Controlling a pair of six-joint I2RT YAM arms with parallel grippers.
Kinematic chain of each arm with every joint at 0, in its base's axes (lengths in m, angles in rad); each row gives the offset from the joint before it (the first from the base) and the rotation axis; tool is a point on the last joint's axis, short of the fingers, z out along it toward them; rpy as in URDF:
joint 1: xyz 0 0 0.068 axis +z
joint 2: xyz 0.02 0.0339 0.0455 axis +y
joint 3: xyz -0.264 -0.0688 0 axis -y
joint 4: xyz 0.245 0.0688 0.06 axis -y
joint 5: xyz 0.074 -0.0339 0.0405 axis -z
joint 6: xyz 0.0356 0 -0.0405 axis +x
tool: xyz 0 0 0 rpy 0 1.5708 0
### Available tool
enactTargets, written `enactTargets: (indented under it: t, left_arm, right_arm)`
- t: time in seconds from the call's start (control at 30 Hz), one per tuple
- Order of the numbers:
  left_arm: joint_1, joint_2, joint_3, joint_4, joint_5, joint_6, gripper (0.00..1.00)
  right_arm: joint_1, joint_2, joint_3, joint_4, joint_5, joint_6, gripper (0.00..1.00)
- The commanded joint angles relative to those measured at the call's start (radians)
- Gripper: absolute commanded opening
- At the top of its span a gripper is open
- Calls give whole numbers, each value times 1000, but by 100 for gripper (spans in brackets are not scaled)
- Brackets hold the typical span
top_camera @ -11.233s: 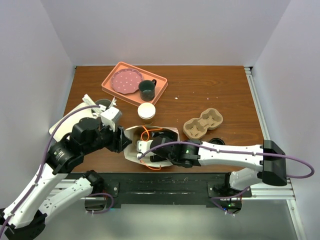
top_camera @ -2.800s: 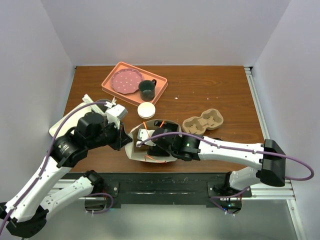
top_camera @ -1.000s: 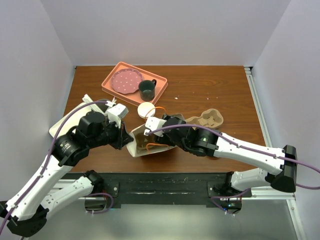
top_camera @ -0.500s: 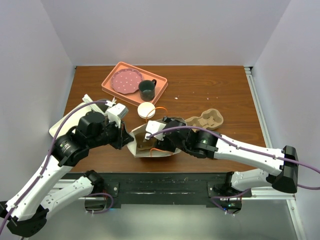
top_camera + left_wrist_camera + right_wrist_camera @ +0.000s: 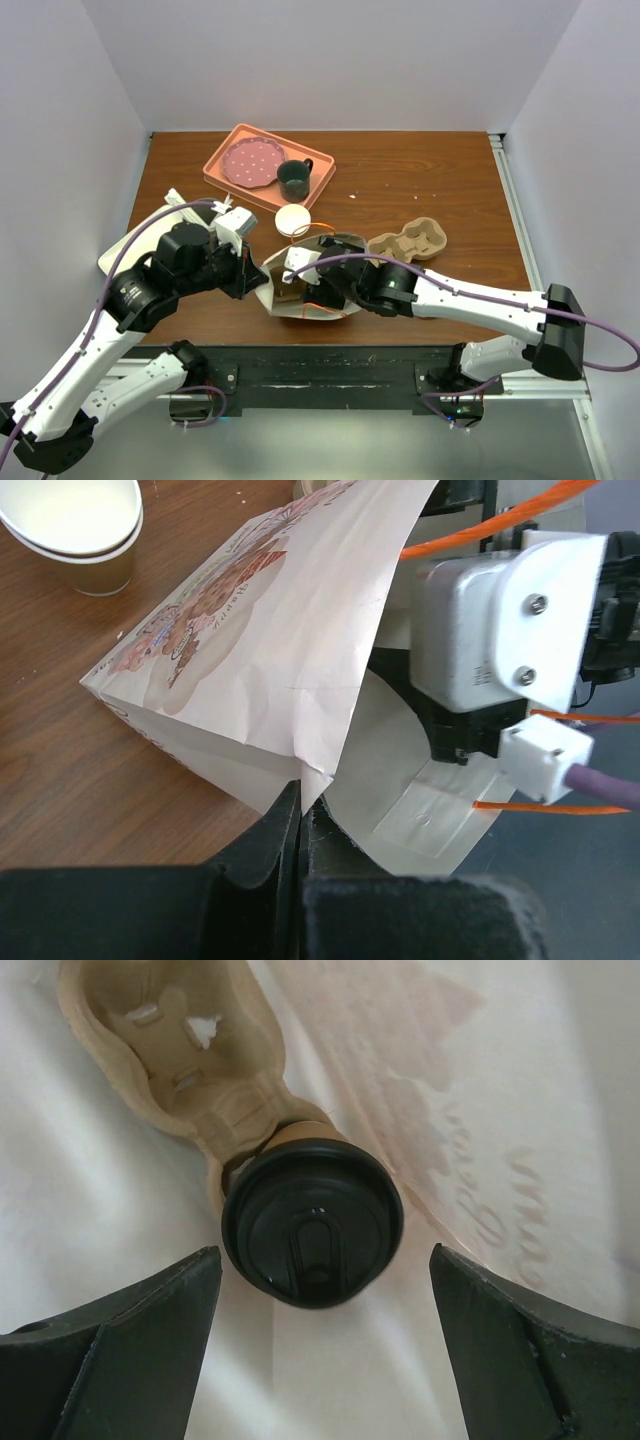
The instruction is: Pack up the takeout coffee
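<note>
The bench (image 5: 420, 180) is dark brown wood with a few pale crumbs or specks, closed in by plain pale walls (image 5: 330, 60) on three sides. Near the front edge a white paper bag (image 5: 260, 630) stands upright with its mouth held open. The left pincer (image 5: 302, 805) is closed on the edge of the bag's mouth, pinching the paper. The bag carries a brown printed pattern and some small lettering. From inside, larger letters show faintly through the paper in reverse, and none of it can be read. Thin orange cord handles (image 5: 500, 525) run past the right arm's white wrist housing (image 5: 500, 630), which fills the bag's mouth. Inside the bag the right pincer (image 5: 322, 1260) is spread wide, with nothing between its fingers (image 5: 110, 1350). Beyond their tips the takeout coffee (image 5: 312, 1222), a tan cup with a round black lid, stands on the bag's inner paper. It is at the end of a tan pulp cup holder (image 5: 170, 1030) and seems seated in it, though the joint is partly hidden. Just behind the bag stands an open paper cup (image 5: 293, 220) with no lid and a cream inside. To the right of the bag, past the right arm, a second pulp holder (image 5: 405, 243) lies on the wood. At the far left a salmon tray (image 5: 322, 165) holds a pink dotted plate (image 5: 250, 160) and a dark green mug (image 5: 294, 180).
</note>
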Motion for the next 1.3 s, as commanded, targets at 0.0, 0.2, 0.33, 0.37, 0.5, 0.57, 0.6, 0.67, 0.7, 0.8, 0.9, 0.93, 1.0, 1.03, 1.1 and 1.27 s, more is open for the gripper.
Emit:
enactTargets:
  t: [0.0,0.2,0.33,0.37,0.5,0.57,0.6,0.67,0.7,0.8,0.9,0.93,1.0,1.03,1.1,1.27]
  left_arm:
    - [-5,-3,6,25,34,-19,0]
    - [-5,0,12,28,37,-22,0]
    - [-6,3,23,21,34,-20,0]
    - [-6,3,23,21,34,-20,0]
    - [-6,3,23,19,32,-17,0]
    - [-5,2,24,18,31,-17,0]
    - [-6,1,24,18,32,-17,0]
    - [-5,1,23,14,27,-17,0]
    - [-5,1,23,11,24,-16,0]
    - [-6,9,23,8,18,-11,0]
    - [-5,15,24,5,3,-12,0]
    - [-6,18,24,4,-3,-11,0]
    - [-5,24,26,4,-8,-9,0]
    - [-5,26,28,1,-14,-11,0]
    - [-5,34,32,-1,-17,-6,0]
    - [-5,47,41,-2,-28,-6,0]
  right_arm:
    - [-2,30,0,37,26,-12,90]
    - [-5,74,33,11,80,-22,91]
    - [-5,105,53,-23,103,-16,91]
    - [-5,108,58,-26,106,-12,89]
    - [-7,123,61,-23,103,-19,80]
    - [-8,123,64,-26,97,-22,74]
    - [-10,122,67,-27,95,-22,73]
    - [-14,114,70,-27,92,-32,69]
    - [-14,113,76,-33,89,-34,68]
    - [-16,105,110,-56,80,-45,64]
    - [-16,96,158,-85,71,-51,62]
    - [-16,93,170,-92,64,-51,62]
    - [-16,84,210,-119,51,-46,61]
    - [-16,80,224,-128,37,-40,60]
    - [-16,76,262,-156,37,-37,58]
    - [-13,50,325,-204,28,-34,56]
